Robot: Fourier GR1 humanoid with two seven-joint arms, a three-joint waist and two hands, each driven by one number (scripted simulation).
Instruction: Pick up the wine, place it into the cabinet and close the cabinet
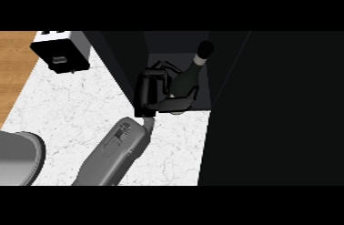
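Observation:
The wine bottle [186, 78] is dark green with a black cap and leans inside the open dark cabinet [176, 44], its neck pointing up and to the right. My left hand [149, 89] is at the bottle's left side, fingers curled toward its body and thumb under its lower end. The grey forearm [118, 149] runs up from the lower edge to the cabinet's mouth. The cabinet's door [275, 110] stands open as a large black panel on the right. My right hand does not show.
A black and white box-like appliance [60, 51] sits at the back left on the white marble counter [67, 105]. A wooden surface [13, 69] borders the counter's left. A grey rounded shape [17, 158] fills the lower left corner.

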